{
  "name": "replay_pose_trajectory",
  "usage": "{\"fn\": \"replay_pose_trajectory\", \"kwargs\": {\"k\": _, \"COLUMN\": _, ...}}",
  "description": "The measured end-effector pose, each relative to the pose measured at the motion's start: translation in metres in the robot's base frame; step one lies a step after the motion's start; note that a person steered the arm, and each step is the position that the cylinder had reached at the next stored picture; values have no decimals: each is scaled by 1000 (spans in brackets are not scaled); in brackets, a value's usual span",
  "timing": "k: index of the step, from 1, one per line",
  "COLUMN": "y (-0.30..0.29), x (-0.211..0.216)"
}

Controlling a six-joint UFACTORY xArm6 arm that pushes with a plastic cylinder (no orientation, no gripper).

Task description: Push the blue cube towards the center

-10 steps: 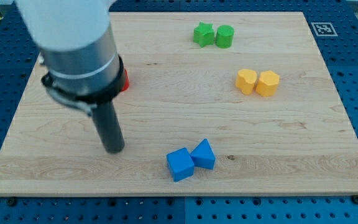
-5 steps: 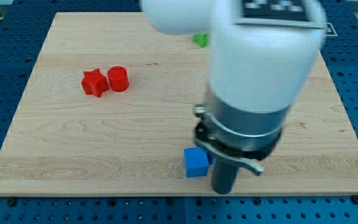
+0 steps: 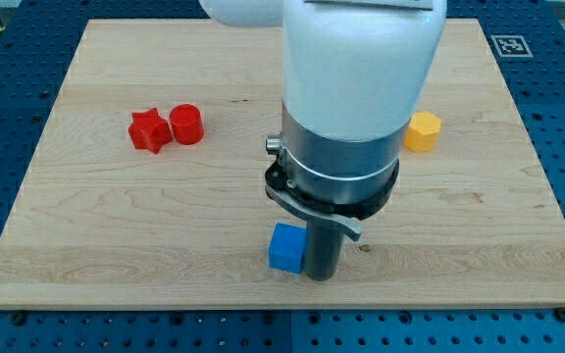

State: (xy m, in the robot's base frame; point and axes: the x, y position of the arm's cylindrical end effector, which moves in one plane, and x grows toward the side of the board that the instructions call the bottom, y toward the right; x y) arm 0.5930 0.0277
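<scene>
The blue cube (image 3: 285,247) lies near the board's bottom edge, a little left of the middle. My tip (image 3: 320,276) stands right against the cube's right side, touching it. The arm's wide body rises above the tip and covers the middle of the board. The second blue block is hidden behind the rod.
A red star (image 3: 149,130) and a red cylinder (image 3: 186,125) sit together at the view's left. A yellow block (image 3: 422,130) shows at the right, partly behind the arm. The green blocks are hidden. The wooden board (image 3: 86,245) ends just below the tip.
The arm swept from the view's left to the right of the blue blocks, then moved back left. The blue cube has shifted left, and my tip now sits against its right side.
</scene>
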Motion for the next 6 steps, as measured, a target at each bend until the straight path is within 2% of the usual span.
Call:
{"fn": "replay_pose_trajectory", "kwargs": {"k": 2, "y": -21, "x": 21}}
{"fn": "replay_pose_trajectory", "kwargs": {"k": 6, "y": -43, "x": 6}}
